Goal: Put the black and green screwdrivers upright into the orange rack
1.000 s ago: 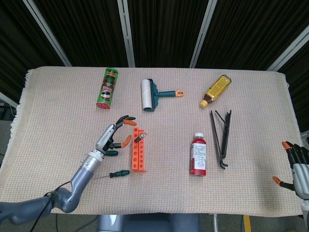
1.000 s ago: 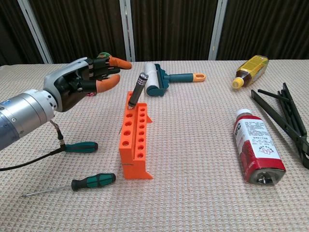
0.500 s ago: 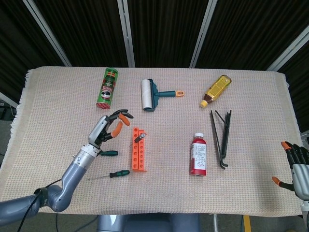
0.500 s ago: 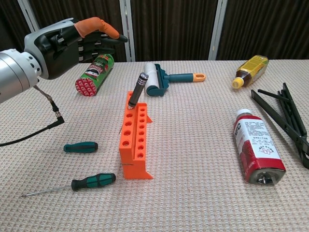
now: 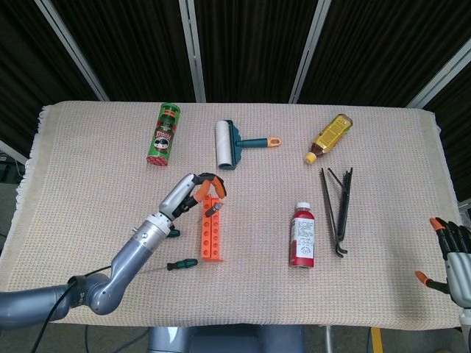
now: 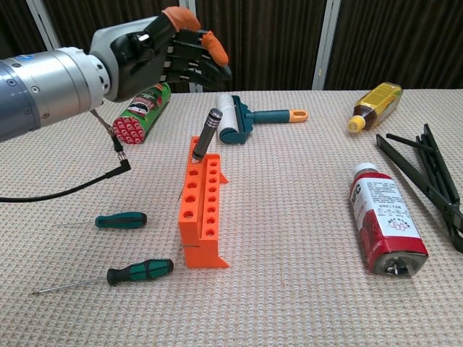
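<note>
From your head view you have one orange rack [image 5: 210, 229] left of centre, with one dark-handled driver [image 5: 214, 209] standing tilted in its far end. Two more screwdrivers lie flat on the cloth [image 5: 88, 147]: a black and green screwdriver [image 5: 180, 263] below the rack's left side, and a teal-handled one [image 5: 173, 233] mostly hidden behind your left hand [image 5: 193, 193]. That hand hangs over the rack's far end, fingers curled loosely, holding nothing. Your right hand [image 5: 450, 254] sits at the lower right edge, cut off by the frame, fingers apart and empty. Along the top lie one chip can [image 5: 164, 133], one lint roller [image 5: 232, 143] and one yellow bottle [image 5: 329, 137]; lower right, one red bottle [image 5: 302, 234] and one pair of black tongs [image 5: 338, 209].

In your chest view, the left hand [image 6: 170, 50] fills the upper left, above and behind the rack [image 6: 202, 213], touching nothing. The dark driver [image 6: 205, 135] leans in the far hole. The teal driver [image 6: 121, 220] and the black and green one [image 6: 139, 271] lie left of the rack. The tongs [image 6: 427, 181] are cut off at the right edge.
</note>
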{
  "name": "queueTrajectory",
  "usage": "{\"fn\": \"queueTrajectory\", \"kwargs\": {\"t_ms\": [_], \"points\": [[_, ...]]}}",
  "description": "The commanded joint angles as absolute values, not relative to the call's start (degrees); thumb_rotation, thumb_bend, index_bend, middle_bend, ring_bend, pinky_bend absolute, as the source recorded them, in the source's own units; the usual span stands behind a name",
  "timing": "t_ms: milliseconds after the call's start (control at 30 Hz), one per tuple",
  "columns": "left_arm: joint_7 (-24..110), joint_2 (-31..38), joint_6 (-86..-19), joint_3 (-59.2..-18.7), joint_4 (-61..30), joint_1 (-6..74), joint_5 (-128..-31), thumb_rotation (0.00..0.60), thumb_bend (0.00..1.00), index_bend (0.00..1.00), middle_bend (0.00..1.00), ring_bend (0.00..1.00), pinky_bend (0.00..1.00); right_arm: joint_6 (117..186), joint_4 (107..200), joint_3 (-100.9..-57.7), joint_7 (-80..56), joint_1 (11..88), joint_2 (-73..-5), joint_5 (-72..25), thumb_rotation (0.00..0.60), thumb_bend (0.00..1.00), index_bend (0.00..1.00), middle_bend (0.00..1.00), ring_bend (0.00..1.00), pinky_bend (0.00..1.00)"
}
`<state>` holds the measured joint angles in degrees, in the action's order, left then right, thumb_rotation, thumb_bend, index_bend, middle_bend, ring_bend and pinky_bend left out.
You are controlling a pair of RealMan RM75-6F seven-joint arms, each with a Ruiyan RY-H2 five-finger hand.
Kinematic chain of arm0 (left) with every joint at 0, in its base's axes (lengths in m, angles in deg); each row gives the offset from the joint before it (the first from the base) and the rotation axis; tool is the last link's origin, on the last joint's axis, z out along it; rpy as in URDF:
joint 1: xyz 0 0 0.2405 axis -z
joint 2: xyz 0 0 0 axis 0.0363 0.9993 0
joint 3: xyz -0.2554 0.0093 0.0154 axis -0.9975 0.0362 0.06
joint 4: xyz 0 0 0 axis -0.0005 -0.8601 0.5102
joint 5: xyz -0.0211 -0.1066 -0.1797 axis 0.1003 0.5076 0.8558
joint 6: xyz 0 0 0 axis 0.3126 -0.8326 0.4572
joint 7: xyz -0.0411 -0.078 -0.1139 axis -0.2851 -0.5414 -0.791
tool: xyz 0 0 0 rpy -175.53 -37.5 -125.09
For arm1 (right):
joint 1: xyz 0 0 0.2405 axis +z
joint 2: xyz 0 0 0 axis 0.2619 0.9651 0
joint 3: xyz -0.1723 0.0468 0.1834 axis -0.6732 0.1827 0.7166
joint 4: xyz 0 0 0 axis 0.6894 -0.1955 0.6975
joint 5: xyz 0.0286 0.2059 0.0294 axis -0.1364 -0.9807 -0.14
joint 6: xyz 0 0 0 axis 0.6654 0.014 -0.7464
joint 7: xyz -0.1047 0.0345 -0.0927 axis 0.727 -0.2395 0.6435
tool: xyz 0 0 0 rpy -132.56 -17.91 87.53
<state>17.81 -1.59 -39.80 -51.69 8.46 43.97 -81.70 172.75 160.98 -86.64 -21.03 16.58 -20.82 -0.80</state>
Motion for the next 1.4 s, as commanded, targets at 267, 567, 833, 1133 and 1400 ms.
{"fn": "queueTrajectory", "kwargs": {"t_ms": [267, 567, 833, 1133, 1400], "points": [[24.2, -6.3, -38.6, -52.2, 7.3, 47.6, -75.4, 0.098, 0.70, 0.57, 0.49, 0.28, 0.24, 173.0, 160.6, -86.6, -21.4, 16.3, -20.8, -1.0, 0.600, 0.00, 0.01, 0.05, 0.00, 0.00], [22.6, -7.5, -35.9, -52.9, 6.8, 48.0, -72.2, 0.097, 0.70, 0.60, 0.54, 0.33, 0.33, 172.6, 160.4, -86.5, -21.6, 16.3, -20.8, -1.4, 0.600, 0.00, 0.01, 0.05, 0.00, 0.00], [21.5, -7.8, -34.4, -52.9, 6.7, 47.9, -71.5, 0.098, 0.70, 0.63, 0.57, 0.37, 0.37, 172.5, 160.2, -86.5, -21.8, 16.2, -20.8, -1.4, 0.600, 0.00, 0.01, 0.05, 0.00, 0.00], [18.8, -7.0, -33.6, -53.7, 8.0, 46.5, -71.3, 0.098, 0.70, 0.66, 0.64, 0.44, 0.45, 172.5, 160.1, -86.4, -21.9, 16.1, -20.9, -1.5, 0.600, 0.00, 0.01, 0.05, 0.00, 0.00], [16.9, -5.8, -34.3, -53.4, 9.1, 44.6, -73.8, 0.095, 0.70, 0.68, 0.70, 0.50, 0.49, 172.3, 160.0, -86.4, -21.8, 16.3, -21.0, -1.5, 0.600, 0.00, 0.01, 0.05, 0.00, 0.00]]}}
